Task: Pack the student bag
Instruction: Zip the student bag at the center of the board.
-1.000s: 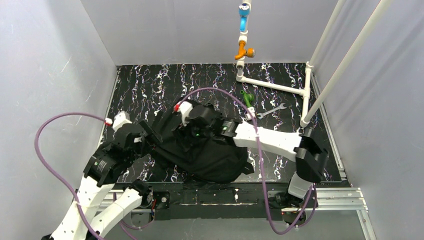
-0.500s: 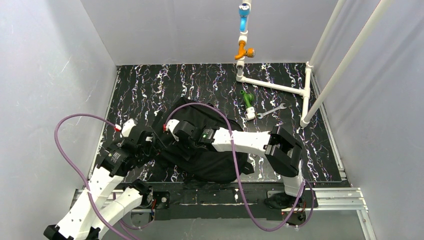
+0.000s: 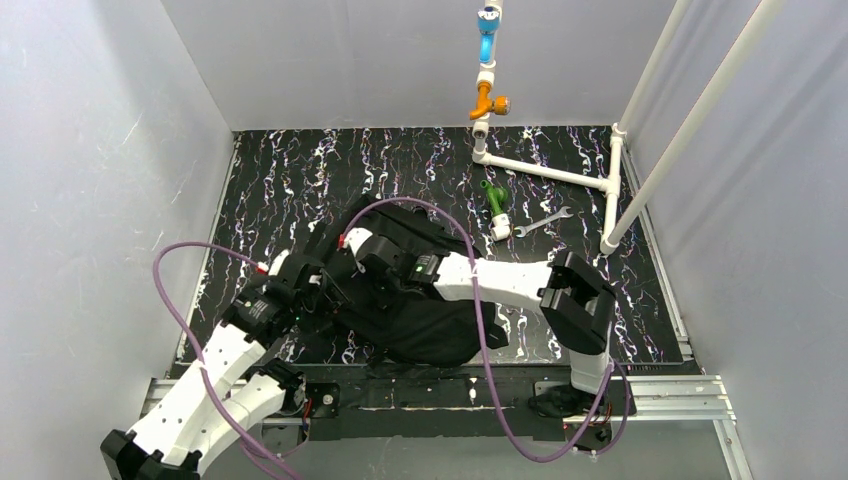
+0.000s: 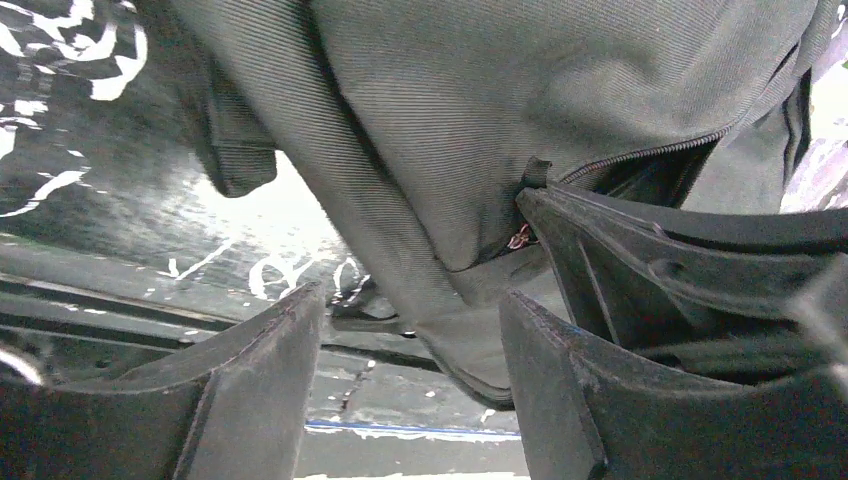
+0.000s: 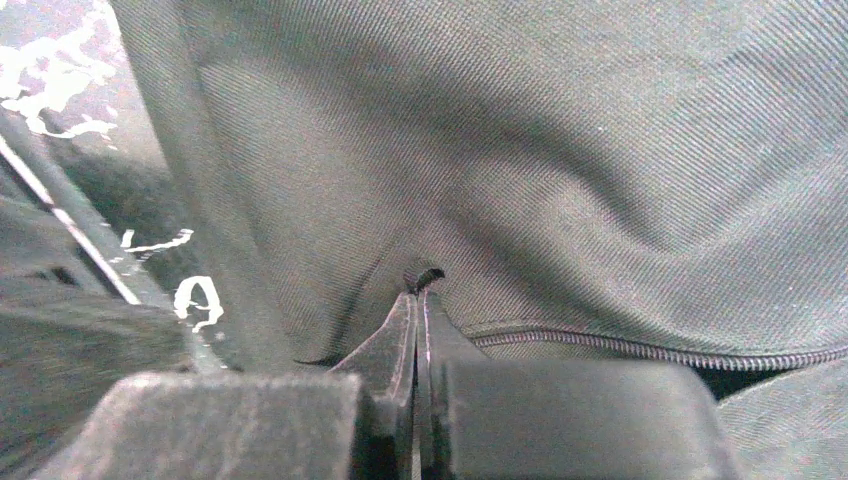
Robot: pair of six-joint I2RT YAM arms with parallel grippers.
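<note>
From above, the student bag (image 3: 430, 325) lies slumped on the black, white-veined table (image 3: 290, 180), towards its near edge and roughly in the middle, with both arms bent in over its left end. The left gripper (image 3: 318, 293) comes in from the near left corner and the right gripper (image 3: 345, 283) reaches across the top of the bag, so the two meet just beside each other at the bag's left side; from up here I cannot tell how their jaws stand. Well apart from them, at the far right, stands a white pipe frame (image 3: 545, 172) with an orange valve (image 3: 489, 103) on its upright, and near it lie a green-handled tool (image 3: 495, 200) and a wrench (image 3: 545, 220). From the left wrist, the left gripper (image 4: 410, 300) has its jaws apart with a clear gap, and a fold of the bag's grey-black cloth (image 4: 500, 110) hangs down towards that gap without being squeezed. A zipper (image 4: 640, 155) runs off to the right, and a black finger (image 4: 620, 260) of the right gripper pokes in at its end. From the right wrist, the right gripper (image 5: 417, 300) has its jaws pressed tight together, a small dark nub of the bag pinched at their tips where the zipper (image 5: 650, 350) stops, and woven cloth (image 5: 560, 150) fills most of the rest of the picture.
</note>
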